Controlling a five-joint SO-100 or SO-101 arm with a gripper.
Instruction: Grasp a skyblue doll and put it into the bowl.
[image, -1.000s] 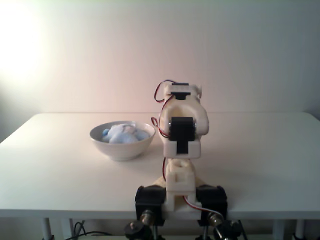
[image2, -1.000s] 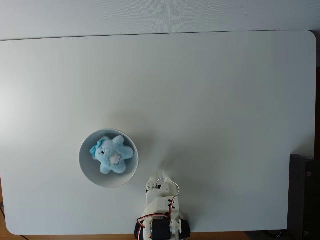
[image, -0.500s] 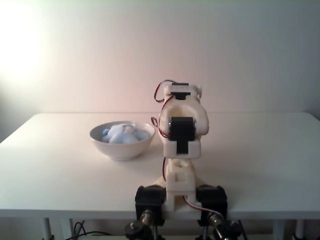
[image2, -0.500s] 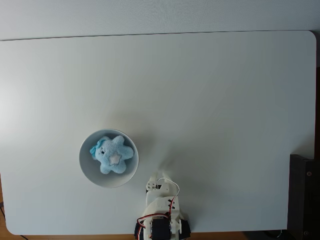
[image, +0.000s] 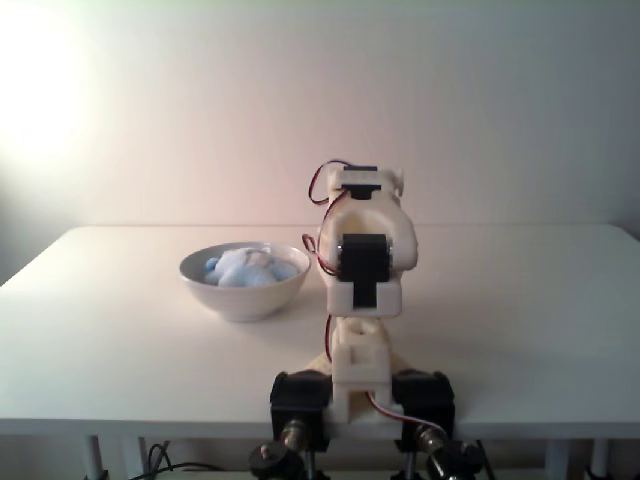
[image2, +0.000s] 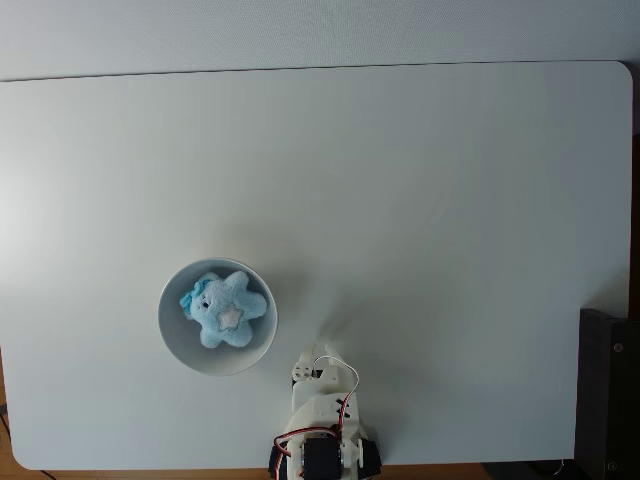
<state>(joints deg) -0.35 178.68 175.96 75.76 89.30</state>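
The skyblue doll (image2: 228, 312), a star-shaped plush with a white star patch and a brighter blue spot, lies inside the white bowl (image2: 172, 343). From the side, the doll (image: 245, 268) peeks above the bowl's (image: 245, 298) rim. The arm is folded back over its base at the table's near edge, just right of the bowl and apart from it. My gripper (image2: 308, 372) is tucked in at the front of the folded arm with nothing in it. Whether its jaws are open or shut cannot be made out.
The white table (image2: 420, 200) stretches wide and bare behind and to the right of the bowl. A dark box (image2: 608, 390) sits off the table's right edge. Black clamps (image: 300, 398) hold the arm's base to the near edge.
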